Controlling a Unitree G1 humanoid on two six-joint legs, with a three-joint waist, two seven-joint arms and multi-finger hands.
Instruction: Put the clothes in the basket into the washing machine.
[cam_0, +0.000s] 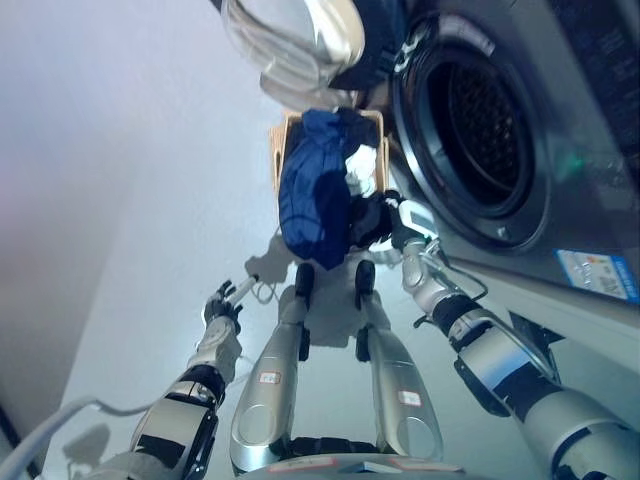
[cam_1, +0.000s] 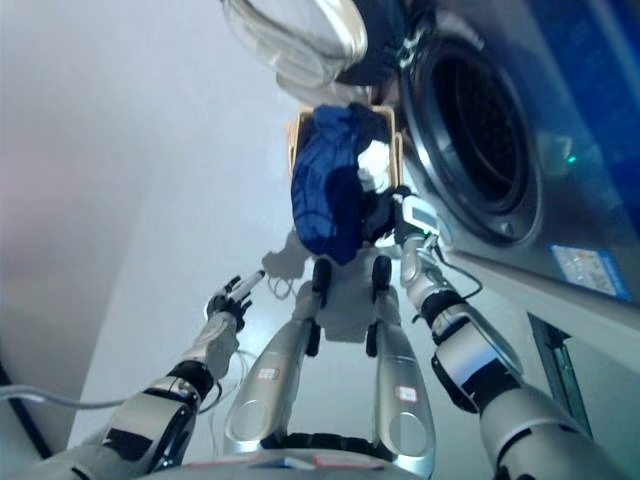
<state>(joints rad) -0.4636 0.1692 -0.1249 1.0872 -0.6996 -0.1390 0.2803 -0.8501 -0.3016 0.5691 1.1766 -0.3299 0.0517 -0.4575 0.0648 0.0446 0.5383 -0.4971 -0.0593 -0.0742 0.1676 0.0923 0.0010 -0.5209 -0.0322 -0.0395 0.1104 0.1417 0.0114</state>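
So the tan woven basket (cam_0: 290, 135) on the pale floor (cam_0: 150, 250) is stuffed with a dark blue garment (cam_0: 312, 200) spilling over its near rim, plus 1 white cloth (cam_0: 362, 168) on top. The grey front-loading washing machine (cam_0: 560, 180) has its round glass door (cam_0: 295, 40) swung open, and its drum looks dark; can't make out anything inside. The right hand (cam_0: 385, 222) is buried in the dark cloth at the basket's edge, so I can't tell its grip. The left hand (cam_0: 222, 305) hangs loose over the floor, fingers relaxed, holding nothing.

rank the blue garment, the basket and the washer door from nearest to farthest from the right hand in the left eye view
1. Basket, at the right hand, under the garment.
2. Blue garment, just beyond, hanging left of the hand.
3. Washer door, open, at the top.
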